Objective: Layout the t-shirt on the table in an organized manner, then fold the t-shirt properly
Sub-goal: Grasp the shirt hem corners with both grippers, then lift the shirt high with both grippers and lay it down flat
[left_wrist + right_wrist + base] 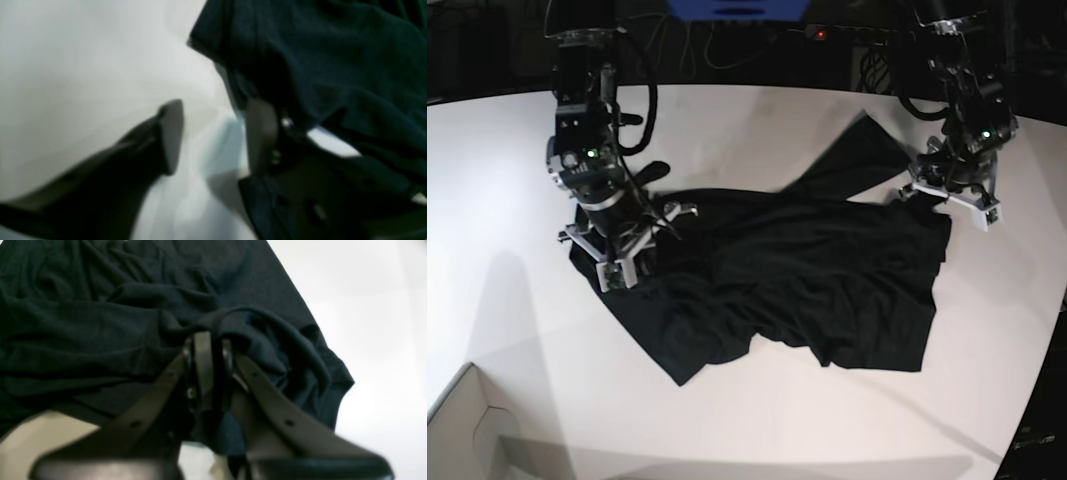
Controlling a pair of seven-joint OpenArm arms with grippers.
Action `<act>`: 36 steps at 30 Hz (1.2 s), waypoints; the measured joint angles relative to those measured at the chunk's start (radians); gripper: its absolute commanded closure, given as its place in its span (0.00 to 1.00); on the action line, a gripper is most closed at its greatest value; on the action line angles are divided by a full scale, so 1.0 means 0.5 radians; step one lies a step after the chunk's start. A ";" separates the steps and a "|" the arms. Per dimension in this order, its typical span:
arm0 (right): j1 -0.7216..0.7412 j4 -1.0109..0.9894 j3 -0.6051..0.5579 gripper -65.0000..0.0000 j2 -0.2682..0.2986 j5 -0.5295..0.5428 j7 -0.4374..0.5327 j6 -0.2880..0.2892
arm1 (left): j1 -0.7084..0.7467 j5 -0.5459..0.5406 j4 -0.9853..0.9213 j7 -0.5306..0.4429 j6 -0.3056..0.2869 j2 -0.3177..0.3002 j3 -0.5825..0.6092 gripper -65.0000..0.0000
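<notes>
Currently pinching a bunched fold of the t-shirt (100,326) between pressed right gripper (213,340) jaws; left gripper (213,133) spreading, shirt edge lying beside one jaw over the table (66,66).

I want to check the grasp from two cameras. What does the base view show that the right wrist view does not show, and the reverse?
Only the base view shows both arms, the whole crumpled t-shirt spread across the table, the left gripper at the shirt's far corner, and a cardboard box corner.

Only the right wrist view shows the right gripper close up, its jaws shut on a bunched fold of cloth.

Both show the black t-shirt, wrinkled, on the white table.
</notes>
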 measured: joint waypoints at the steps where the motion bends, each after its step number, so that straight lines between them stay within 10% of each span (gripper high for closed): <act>1: 0.000 -0.001 0.000 1.00 0.000 0.000 0.001 0.000 | 0.006 0.002 0.009 -0.001 -0.001 -0.001 0.000 0.49; 12: 0.000 -0.002 0.000 1.00 0.000 0.000 -0.008 0.000 | -0.044 -0.001 -0.127 -0.083 -0.003 0.023 0.001 0.52; 18: -0.001 -0.002 0.000 1.00 0.001 0.000 -0.013 0.000 | -0.182 0.000 -0.340 -0.162 -0.005 0.011 -0.005 1.00; 36: 0.024 0.517 0.026 1.00 0.138 0.002 0.098 0.195 | -0.220 0.008 0.715 0.005 0.000 0.078 -0.016 1.00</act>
